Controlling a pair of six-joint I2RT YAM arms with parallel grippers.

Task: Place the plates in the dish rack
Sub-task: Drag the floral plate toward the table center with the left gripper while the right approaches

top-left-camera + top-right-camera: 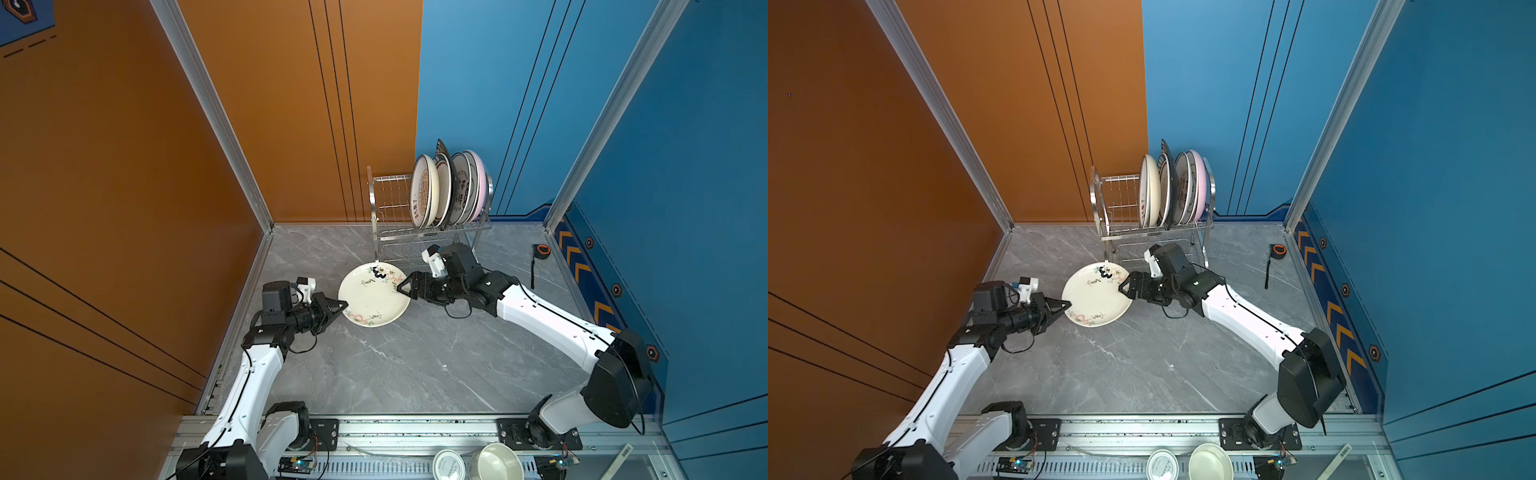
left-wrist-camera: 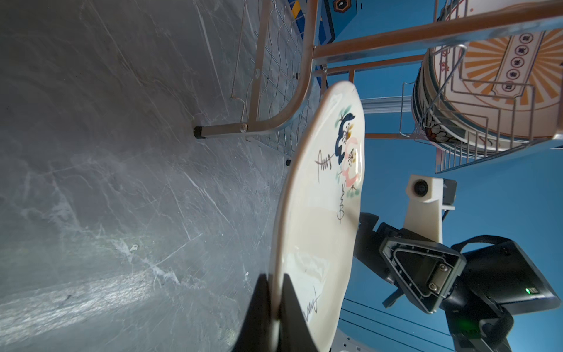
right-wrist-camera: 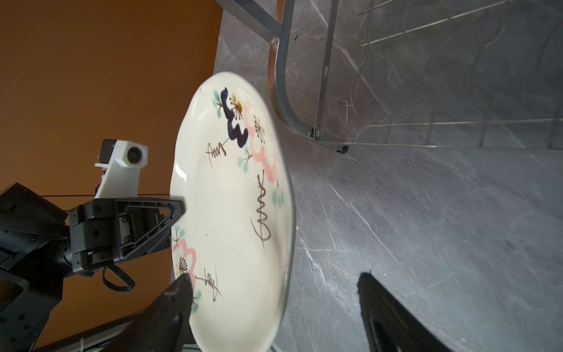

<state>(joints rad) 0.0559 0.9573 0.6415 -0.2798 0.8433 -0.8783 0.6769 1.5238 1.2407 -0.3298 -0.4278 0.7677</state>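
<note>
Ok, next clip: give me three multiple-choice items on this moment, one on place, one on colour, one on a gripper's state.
1. The racked plates stand on: A the dish rack's upper tier; B its lower tier; C a wall shelf.
2. The row's right-end plate is: A green; B pink; C red.
3. The left gripper is: A open; B shut on nothing; C shut on the floral cream plate.
Answers: A, they stand in the upper wires; B, its rim shows pink; C, its fingers pinch the rim.

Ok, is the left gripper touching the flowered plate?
Touching. The left wrist view shows the left gripper shut on the rim of the flowered plate, one jaw against each face.
</note>
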